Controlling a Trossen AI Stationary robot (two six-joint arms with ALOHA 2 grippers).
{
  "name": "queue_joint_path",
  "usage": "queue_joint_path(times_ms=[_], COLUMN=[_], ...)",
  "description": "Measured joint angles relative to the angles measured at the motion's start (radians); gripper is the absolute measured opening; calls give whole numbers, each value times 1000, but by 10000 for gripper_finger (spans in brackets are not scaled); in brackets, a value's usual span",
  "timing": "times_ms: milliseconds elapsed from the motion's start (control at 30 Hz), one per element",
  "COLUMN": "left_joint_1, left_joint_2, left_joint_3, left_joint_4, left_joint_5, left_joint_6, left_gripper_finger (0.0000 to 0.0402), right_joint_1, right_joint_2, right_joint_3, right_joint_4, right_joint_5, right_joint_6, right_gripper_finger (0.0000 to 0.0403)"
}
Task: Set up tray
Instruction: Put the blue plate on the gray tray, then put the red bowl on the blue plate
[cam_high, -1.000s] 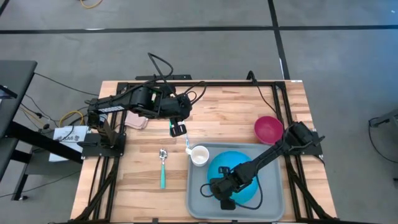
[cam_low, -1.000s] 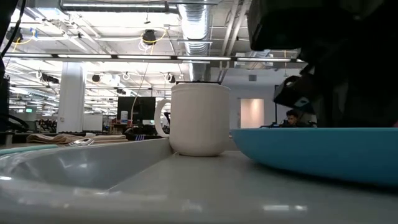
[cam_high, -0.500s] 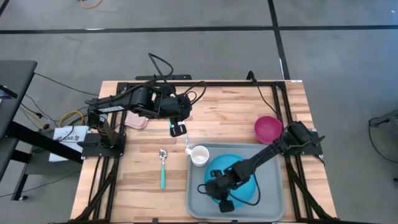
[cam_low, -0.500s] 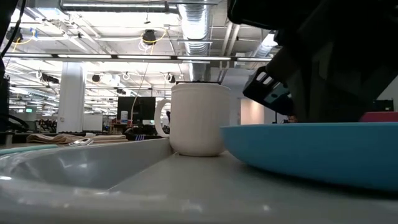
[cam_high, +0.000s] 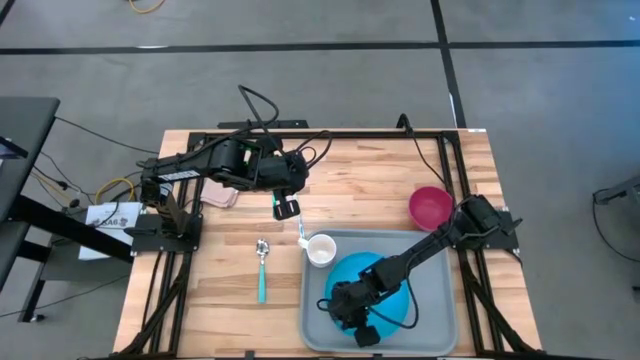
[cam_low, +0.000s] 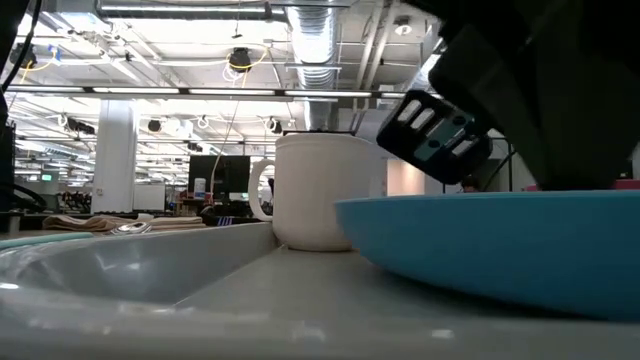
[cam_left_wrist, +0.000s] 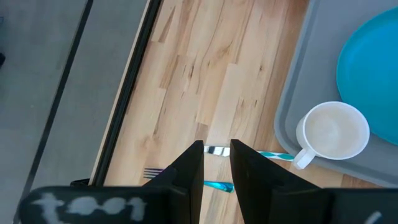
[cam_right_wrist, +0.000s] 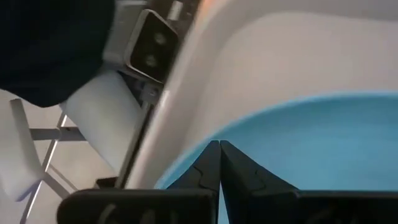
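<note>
The wooden tabletop (cam_high: 350, 185) stood on a grey floor, with an open office hall behind it in the low view. I saw the tray (cam_high: 430, 320) at about five o'clock on the tabletop, carrying a white mug (cam_high: 320, 250) in its eleven o'clock corner and a blue plate (cam_high: 385, 275) beside the mug. The right gripper (cam_high: 352, 318) sat low over the plate's seven o'clock edge, jaws closed tight against the rim. The left gripper (cam_high: 289, 208) hovered at eleven o'clock from the mug, jaws narrowly parted and empty, high above a teal-handled knife and fork on the table. A spoon (cam_high: 262, 270) lay at nine o'clock from the tray, and a pink bowl (cam_high: 431, 207) sat at its one o'clock.
</note>
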Motion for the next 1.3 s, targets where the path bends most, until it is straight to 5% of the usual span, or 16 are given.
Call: queue_joint_path(times_ms=[167, 433, 733, 1000, 1300], left_joint_1=[0, 0, 0, 0, 0], left_joint_2=[0, 0, 0, 0, 0], left_joint_3=[0, 0, 0, 0, 0], left_joint_4=[0, 0, 0, 0, 0], left_joint_5=[0, 2, 2, 11, 11], left_joint_6=[0, 0, 0, 0, 0], left_gripper_finger=[67, 67, 67, 67, 67], right_joint_1=[-9, -9, -34, -53, -104], right_joint_2=[-71, -303, -502, -540, -539], right_joint_3=[0, 0, 0, -5, -116], right_joint_4=[-121, -464, -887, -1297, -1263], right_joint_5=[17, 215, 329, 498, 523], right_joint_6=[10, 122, 272, 476, 364], right_gripper_finger=[0, 9, 66, 109, 162])
